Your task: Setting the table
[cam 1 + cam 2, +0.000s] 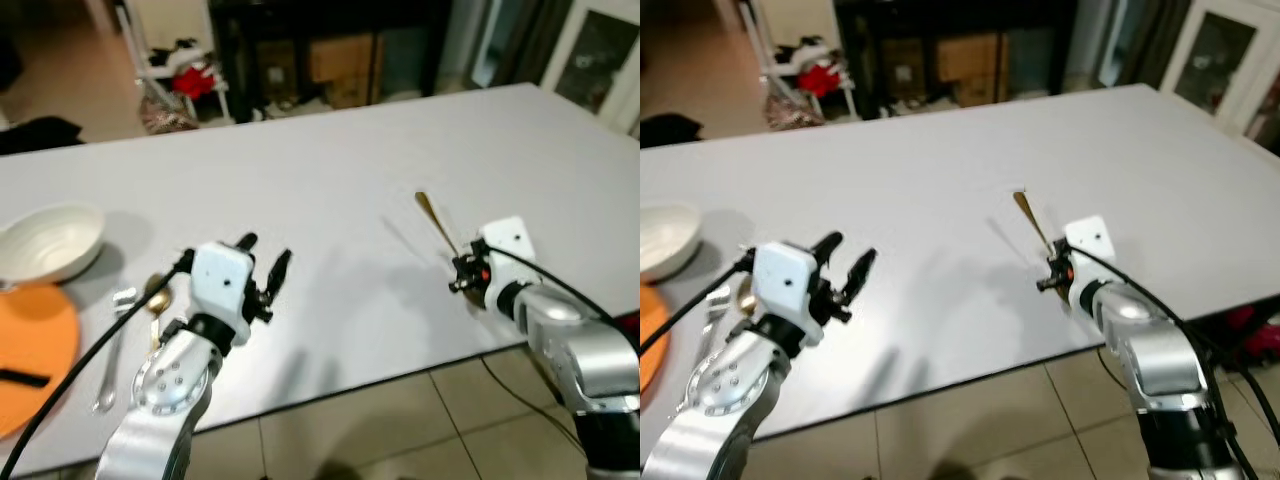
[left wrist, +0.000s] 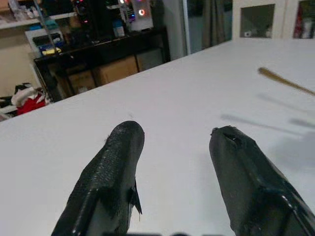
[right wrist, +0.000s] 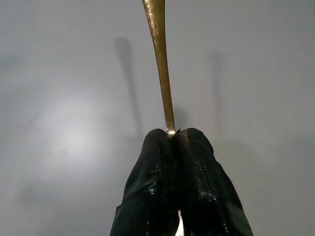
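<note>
**Right arm has a gold spoon pinched above the counter**

Right now, from the left eye view, the right end effector [image 1: 468, 277] sits at about four o'clock over the white counter [image 1: 330, 170], its fingers clamped on a gold spoon [image 1: 437, 223] whose long handle slants away toward twelve o'clock. The left end effector [image 1: 265, 262] hovers at about seven o'clock with its two black fingers spread and nothing between them. Off at nine o'clock a white bowl [image 1: 50, 242] looks empty as far as I can see into it; just below it, at eight o'clock, an orange plate [image 1: 35, 350] carries one dark strip I cannot identify. Between the plate and the left arm lie silver cutlery [image 1: 112, 360] and a second gold piece [image 1: 156, 292].

The right eye view tells the same story: spoon raised on the right, left fingers apart.

From the left wrist view, the fingertips [image 2: 129, 135] stand wide over bare counter, the spoon's handle off at two o'clock.

From the right wrist view, both fingers pinch tight on the spoon, the handle running straight out ahead; its shadow falls apart from it, so I judge it is held clear of the surface.

My read: this is the carrying step. Next it needs lowering to its place setting, level, before the fingers let go.
</note>
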Motion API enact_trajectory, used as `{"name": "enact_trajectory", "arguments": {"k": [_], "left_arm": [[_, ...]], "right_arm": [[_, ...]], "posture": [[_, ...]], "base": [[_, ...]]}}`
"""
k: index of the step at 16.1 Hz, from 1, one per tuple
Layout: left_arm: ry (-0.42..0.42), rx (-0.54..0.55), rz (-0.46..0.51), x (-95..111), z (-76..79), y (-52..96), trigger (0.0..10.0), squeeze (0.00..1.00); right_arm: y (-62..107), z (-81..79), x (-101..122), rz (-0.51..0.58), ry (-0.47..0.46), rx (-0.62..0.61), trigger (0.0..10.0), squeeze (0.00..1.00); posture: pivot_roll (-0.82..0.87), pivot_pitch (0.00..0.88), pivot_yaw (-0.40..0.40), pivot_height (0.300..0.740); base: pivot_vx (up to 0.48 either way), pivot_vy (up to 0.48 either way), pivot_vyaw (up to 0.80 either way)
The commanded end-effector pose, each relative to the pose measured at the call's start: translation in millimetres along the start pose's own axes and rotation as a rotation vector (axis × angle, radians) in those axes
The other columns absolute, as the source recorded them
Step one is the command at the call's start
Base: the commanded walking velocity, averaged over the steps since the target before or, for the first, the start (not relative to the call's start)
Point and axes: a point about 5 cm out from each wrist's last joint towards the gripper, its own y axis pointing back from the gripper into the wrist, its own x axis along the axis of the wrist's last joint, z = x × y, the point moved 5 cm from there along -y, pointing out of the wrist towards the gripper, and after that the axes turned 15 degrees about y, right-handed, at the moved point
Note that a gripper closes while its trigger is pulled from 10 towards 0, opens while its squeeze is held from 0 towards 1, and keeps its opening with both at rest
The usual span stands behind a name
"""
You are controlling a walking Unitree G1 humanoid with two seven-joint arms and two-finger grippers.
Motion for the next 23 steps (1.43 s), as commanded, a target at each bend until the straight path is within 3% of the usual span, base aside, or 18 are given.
{"name": "enact_trajectory", "arguments": {"k": [1, 5, 8, 11, 16, 23], "left_arm": [[0.001, -0.021, -0.016, -2.4, 3.0, -2.1, 10.0, 0.00], [0.024, -0.171, -0.072, -6.5, 23.2, -6.1, 10.0, 0.00], [0.041, -0.250, -0.118, -12.7, 35.6, -3.3, 10.0, 0.00], [0.060, -0.378, -0.223, -24.5, 50.2, 5.7, 10.0, 0.00], [0.059, -0.412, -0.338, -36.4, 47.8, 17.2, 10.0, 0.00], [0.039, -0.396, -0.370, -39.6, 40.4, 20.4, 10.0, 0.00]], "right_arm": [[-2.0, 6.9, -1.9, -0.022, 0.015, -0.020, 10.0, 0.00], [-15.5, 34.9, -21.9, -0.140, 0.040, -0.091, 10.0, 0.00], [-23.1, 47.2, -22.4, -0.140, 0.043, -0.096, 10.0, 0.00], [-31.1, 52.3, -15.3, -0.108, 0.058, -0.053, 10.0, 0.00], [-41.4, 53.2, -13.8, -0.121, 0.095, 0.005, 10.0, 0.00], [-36.6, 49.2, -31.7, -0.219, 0.015, 0.057, 10.0, 0.00]], "posture": [[-0.16, 0.000, 0.065, 0.740], [-0.15, 0.000, 0.079, 0.740], [-0.14, 0.000, 0.091, 0.740], [-0.14, 0.000, 0.103, 0.740], [-0.13, 0.000, 0.102, 0.740], [-0.13, 0.000, 0.102, 0.740]], "base": [[0.000, 0.000, 0.00], [0.000, 0.000, 0.00], [0.000, 0.000, 0.00], [0.000, 0.000, 0.00], [0.000, 0.000, 0.00], [0.000, 0.000, 0.00]]}}
